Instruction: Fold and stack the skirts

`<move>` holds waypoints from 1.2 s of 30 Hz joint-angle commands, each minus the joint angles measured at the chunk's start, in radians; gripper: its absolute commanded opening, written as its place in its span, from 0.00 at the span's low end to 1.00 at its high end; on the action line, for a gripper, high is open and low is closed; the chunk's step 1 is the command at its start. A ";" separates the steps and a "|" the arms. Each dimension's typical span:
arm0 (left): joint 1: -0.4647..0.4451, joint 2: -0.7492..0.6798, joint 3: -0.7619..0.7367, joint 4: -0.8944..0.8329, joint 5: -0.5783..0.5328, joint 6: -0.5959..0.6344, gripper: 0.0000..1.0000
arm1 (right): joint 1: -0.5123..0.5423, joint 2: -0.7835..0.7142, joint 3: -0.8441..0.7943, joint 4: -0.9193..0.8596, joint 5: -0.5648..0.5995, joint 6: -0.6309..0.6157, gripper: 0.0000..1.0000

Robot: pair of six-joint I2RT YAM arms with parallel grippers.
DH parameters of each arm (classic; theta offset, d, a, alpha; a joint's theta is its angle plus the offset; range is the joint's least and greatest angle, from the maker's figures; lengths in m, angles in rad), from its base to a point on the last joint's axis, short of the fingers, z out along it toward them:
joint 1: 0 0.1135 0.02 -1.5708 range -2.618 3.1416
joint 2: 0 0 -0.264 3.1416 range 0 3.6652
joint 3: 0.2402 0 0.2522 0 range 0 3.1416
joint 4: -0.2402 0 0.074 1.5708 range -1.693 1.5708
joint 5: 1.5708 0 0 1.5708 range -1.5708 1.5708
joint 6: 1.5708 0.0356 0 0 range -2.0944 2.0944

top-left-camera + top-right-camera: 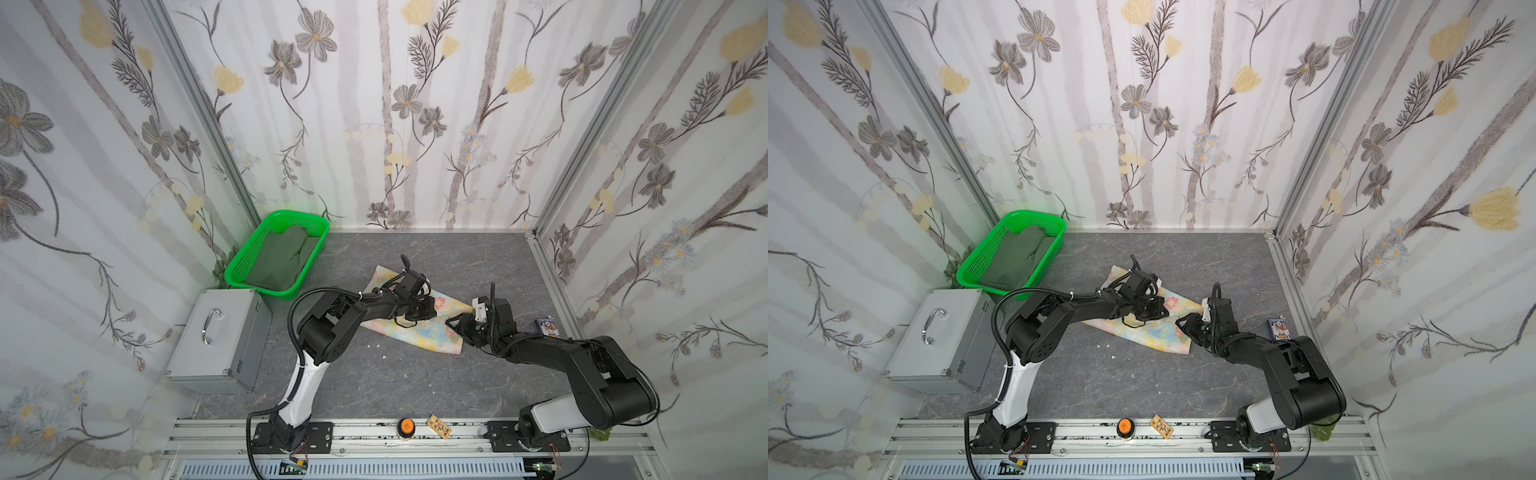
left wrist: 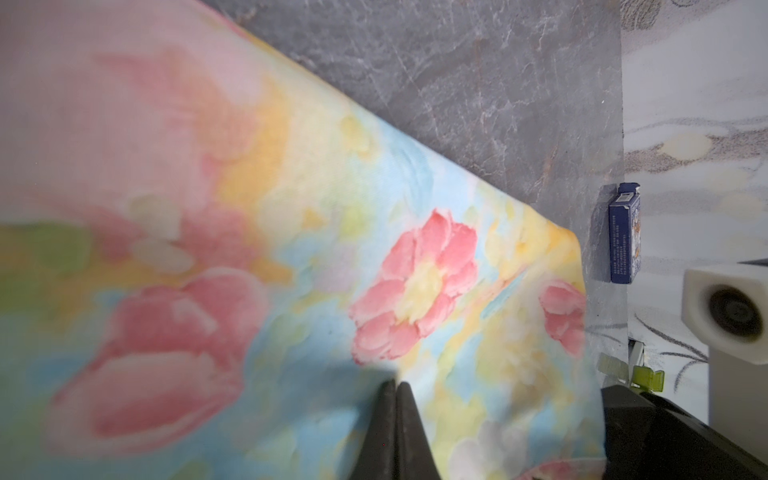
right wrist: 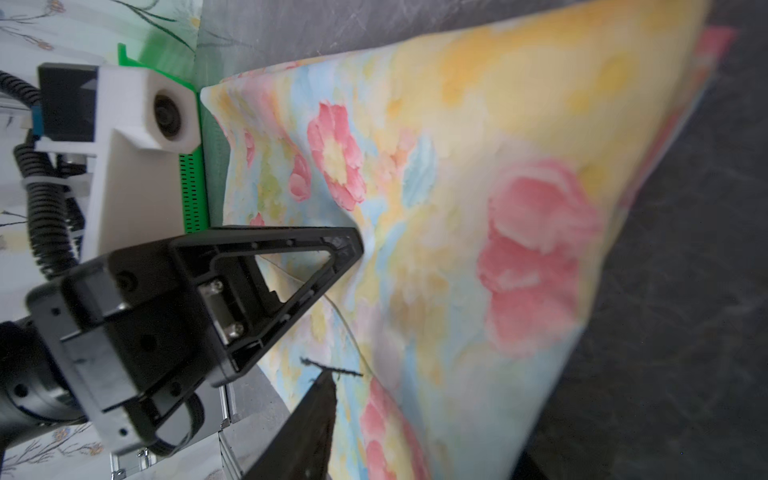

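Found tight quarters between left gripper [image 2: 396, 387] and right gripper [image 1: 453, 324]: tips near, narrow gap only, floral skirt [image 1: 415, 337] spread beneath both. Found bare tabletop [image 1: 436, 257] beyond both grippers, open up to back wall. Noted blue card box [image 1: 545, 326] outward of right gripper, near side wall, narrowing that lane. Noted green basket [image 1: 232, 272] and metal case [image 1: 220, 340] outward of left gripper, well apart. Found open grey surface behind both grippers, crossed only by own forearms.

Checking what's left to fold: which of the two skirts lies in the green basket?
The plain dark olive green cloth skirt, inside the bright green plastic mesh basket; the pastel yellow-blue flowered skirt lies on the grey tabletop.
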 commanded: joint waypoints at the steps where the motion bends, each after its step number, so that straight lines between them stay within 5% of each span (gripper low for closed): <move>1: -0.003 0.011 -0.006 -0.026 0.005 0.003 0.00 | 0.003 -0.064 0.006 0.061 -0.009 0.015 0.47; 8: -0.003 0.012 -0.006 -0.026 0.005 0.005 0.00 | 0.001 -0.209 0.018 -0.079 0.048 -0.030 0.48; 16: -0.003 0.005 -0.006 -0.026 0.002 0.003 0.00 | -0.002 -0.148 -0.003 -0.111 0.066 -0.063 0.47; 25: -0.002 0.011 0.011 -0.026 0.001 0.003 0.00 | -0.049 -0.249 -0.041 -0.310 0.157 -0.098 0.52; 36: -0.003 0.002 -0.006 -0.026 0.001 0.002 0.00 | -0.045 -0.041 -0.001 -0.200 0.120 -0.077 0.49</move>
